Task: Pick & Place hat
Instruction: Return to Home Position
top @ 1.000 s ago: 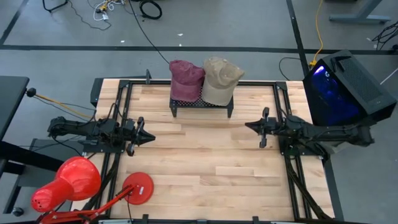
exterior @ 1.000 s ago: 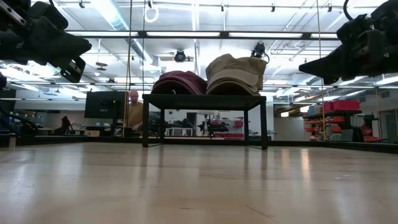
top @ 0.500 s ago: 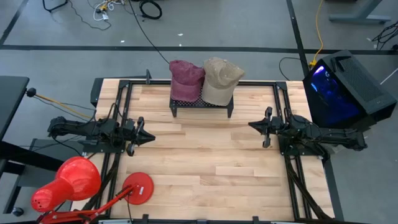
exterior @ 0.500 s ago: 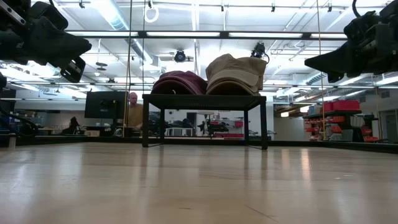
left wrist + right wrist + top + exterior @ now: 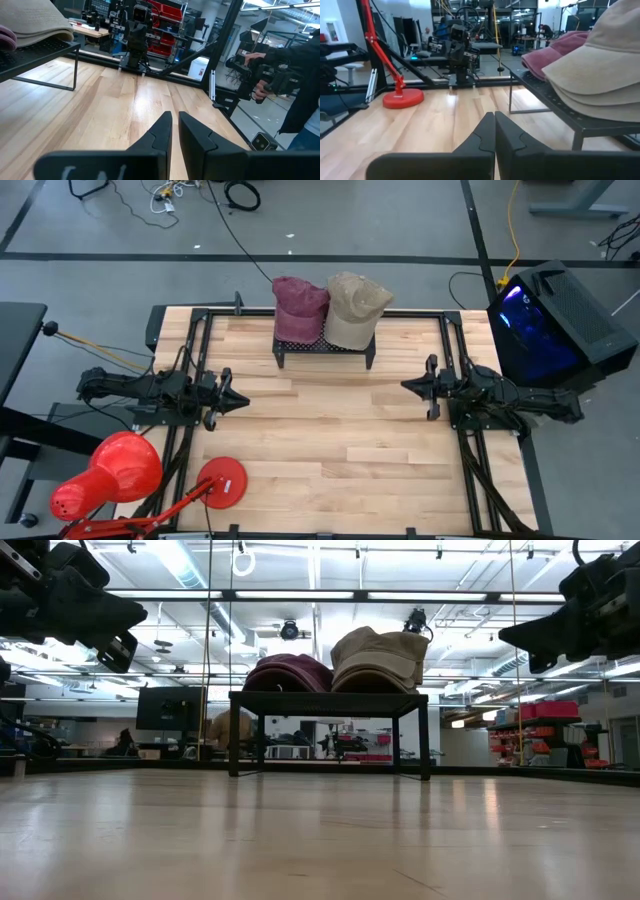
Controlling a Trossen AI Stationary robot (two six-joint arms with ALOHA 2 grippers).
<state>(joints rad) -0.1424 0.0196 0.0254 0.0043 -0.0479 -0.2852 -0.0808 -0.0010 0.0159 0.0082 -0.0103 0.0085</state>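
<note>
Left gripper [image 5: 236,401] at mid-left and right gripper [image 5: 412,385] at mid-right of the high view, each clenched tight, both well apart from the red caps [image 5: 298,308] and tan caps [image 5: 355,305] stacked side by side on the shelf [image 5: 340,352] at upper centre.

It was a robotics lab in a large industrial hall. A wooden bench [image 5: 330,450] in a black metal frame [image 5: 420,313] carried two robot arms [image 5: 140,388], with cables [image 5: 240,195] on the grey floor, a glowing computer tower [image 5: 545,320], red parts bins [image 5: 167,37] and ceiling strip lights [image 5: 185,560].
</note>
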